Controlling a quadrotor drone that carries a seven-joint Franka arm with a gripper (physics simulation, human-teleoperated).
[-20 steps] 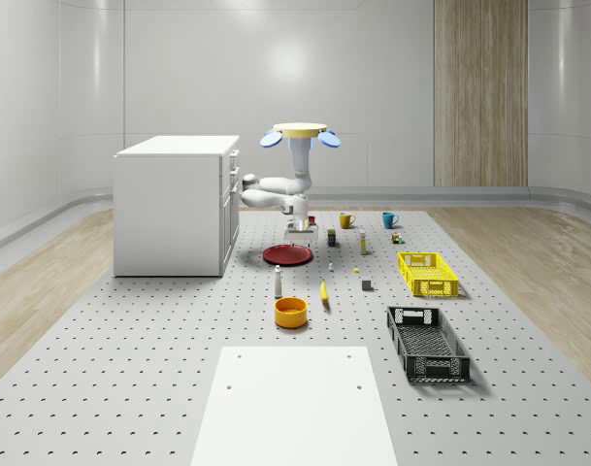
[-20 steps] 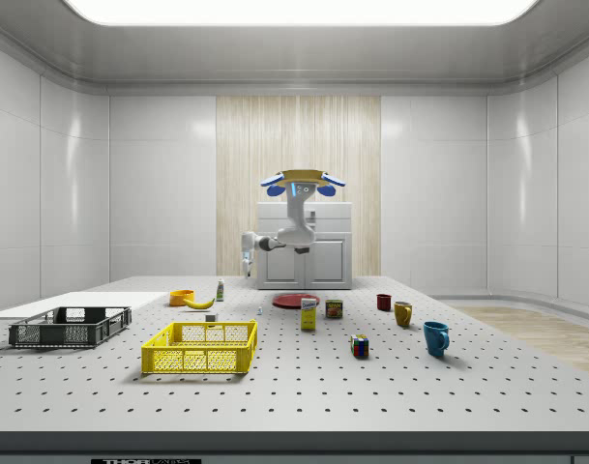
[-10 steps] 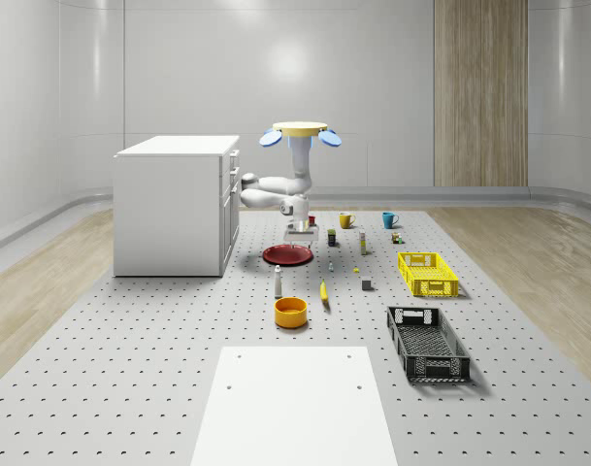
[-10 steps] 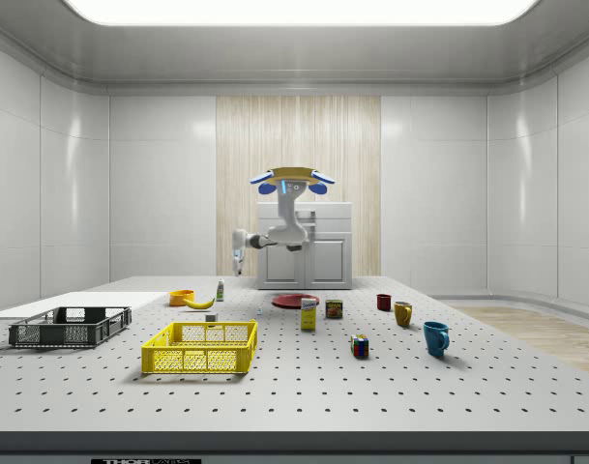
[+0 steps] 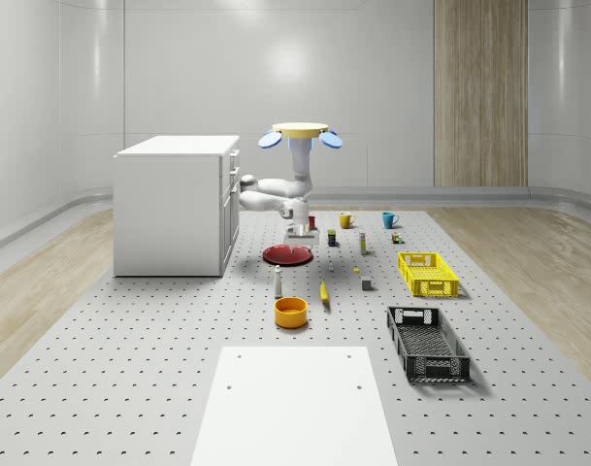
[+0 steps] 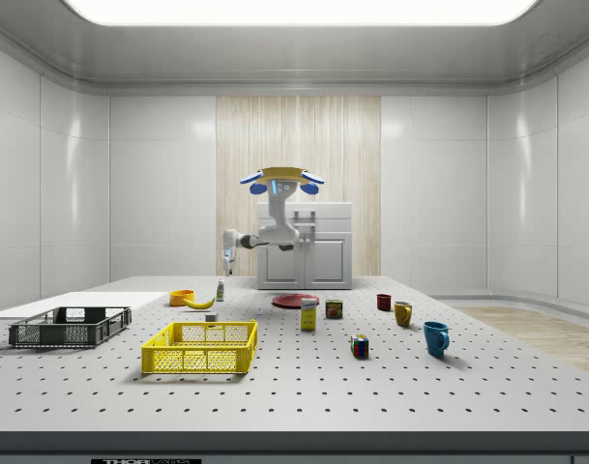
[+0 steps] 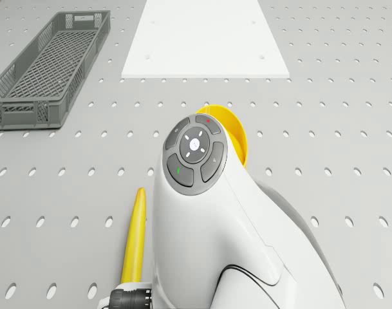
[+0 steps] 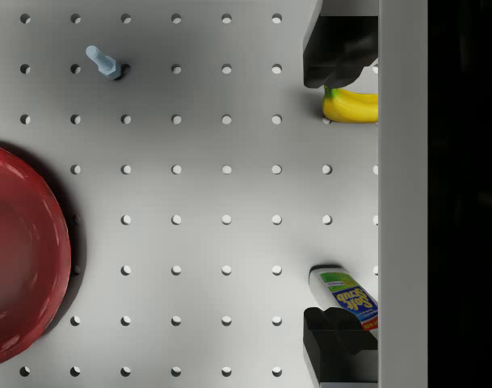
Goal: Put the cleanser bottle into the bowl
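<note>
The cleanser bottle (image 5: 278, 282) stands upright on the perforated table, white with a green and blue label (image 8: 347, 294). The orange-yellow bowl (image 5: 290, 311) sits just in front of it and peeks out from behind the arm (image 7: 238, 132). My drone (image 5: 300, 134) hovers above the table beside the white cabinet, over the red plate (image 5: 288, 255). The gripper (image 6: 227, 270) hangs well above the table, slightly to the side view's right of the bottle (image 6: 220, 289). In the wrist view the gripper (image 8: 338, 198) is open and empty. One finger (image 8: 339, 349) partly covers the bottle's lower end.
A banana (image 5: 324, 291) lies beside the bottle and bowl (image 8: 355, 106). A white cabinet (image 5: 174, 204) stands at the whole-scene view's left. A yellow crate (image 5: 427, 273) and a black crate (image 5: 427, 342) lie to the right, and a white sheet (image 5: 295, 403) in front. Mugs and cans stand behind the plate.
The drone and arm have shifted toward the side view's left, bringing the gripper from over the plate's side to nearly above the bottle. The objects have not moved.
</note>
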